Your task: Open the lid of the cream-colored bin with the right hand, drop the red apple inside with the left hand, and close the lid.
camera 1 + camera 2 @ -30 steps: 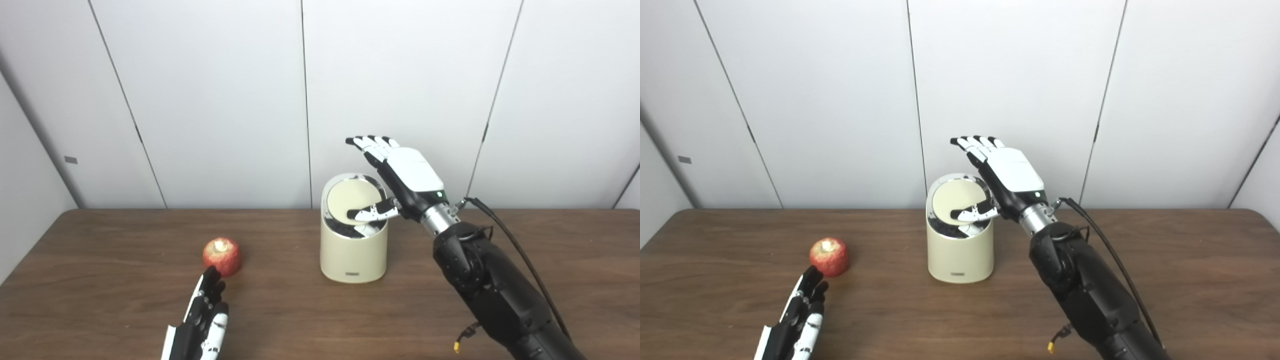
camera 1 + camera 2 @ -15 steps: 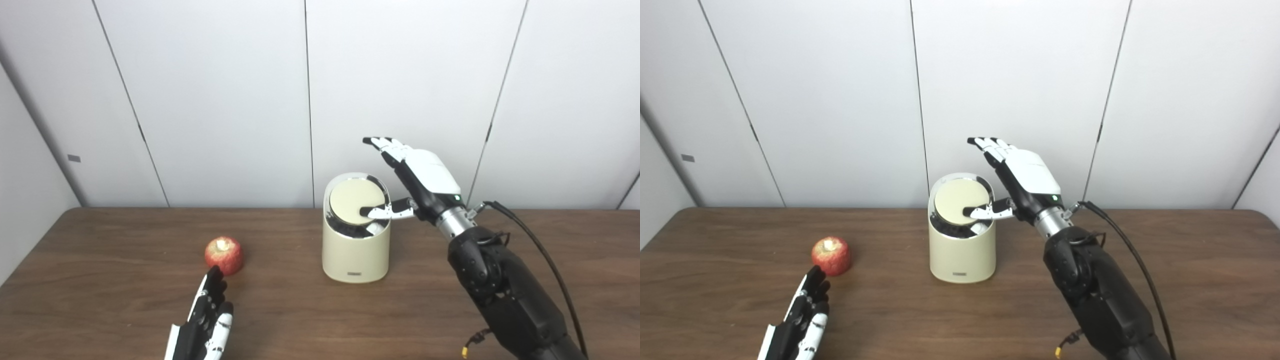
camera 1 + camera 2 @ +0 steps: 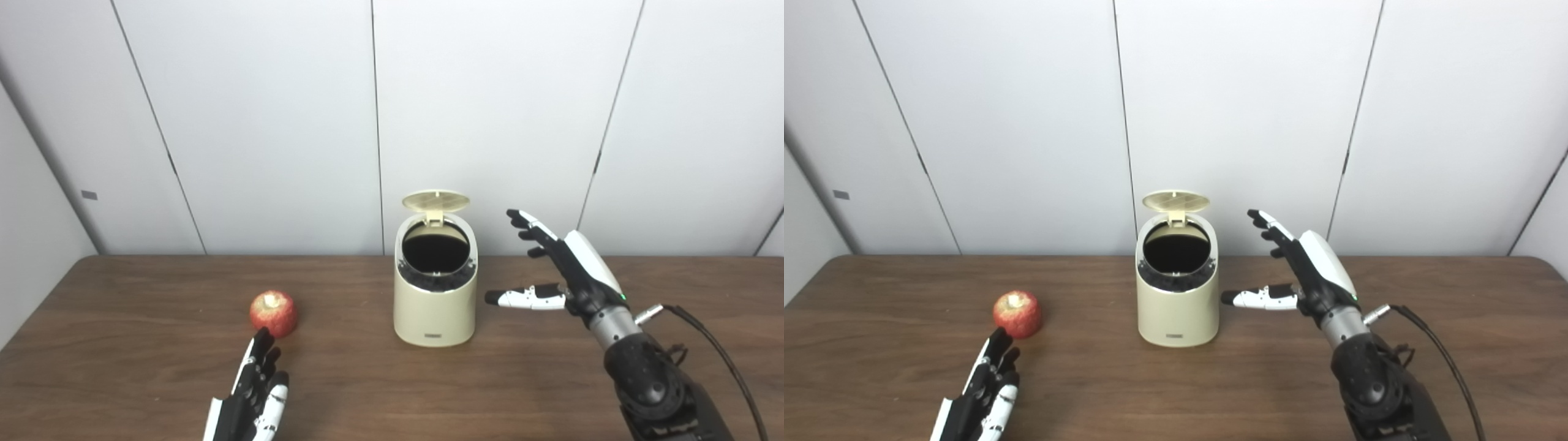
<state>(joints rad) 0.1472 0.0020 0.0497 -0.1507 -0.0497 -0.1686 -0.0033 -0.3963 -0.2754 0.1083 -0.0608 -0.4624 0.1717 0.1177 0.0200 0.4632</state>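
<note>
At the near edge of the table [image 3: 110,392], the left hand [image 3: 251,398] is hovering above the wood with its fingers extended and somewhat apart, holding nothing; its fingertips [image 3: 262,338] are reaching to just short of the red apple [image 3: 273,313], and contact cannot be confirmed. The apple is sitting upright on the wood, stem hollow facing up, well to the left of the bin. Being nearly round, it is offering no useful long axis; its stem line is running vertically.

Further back, the cream-colored bin [image 3: 435,306] is standing upright, long axis vertical, its dark mouth tilting slightly toward the camera. The lid [image 3: 435,201] is standing raised on its rear hinge, underside facing forward. To the right, the right hand [image 3: 560,275] is hovering beside the bin, clear of it, fingers spread and thumb pointing toward the bin wall, gripping nothing.

Risks, as judged from this position:
- The apple is likely rolling away if the extended fingers are nudging it before closing around it.
- The raised lid is unsupported by either hand; a knock to the bin could be bringing it down before the apple arrives.
- The right thumb is sitting near the bin wall, so a careless arm movement could be shifting or tipping the bin.
- The opening is looking only moderately wider than the apple, so an off-centre release could be bouncing it off the rim.
</note>
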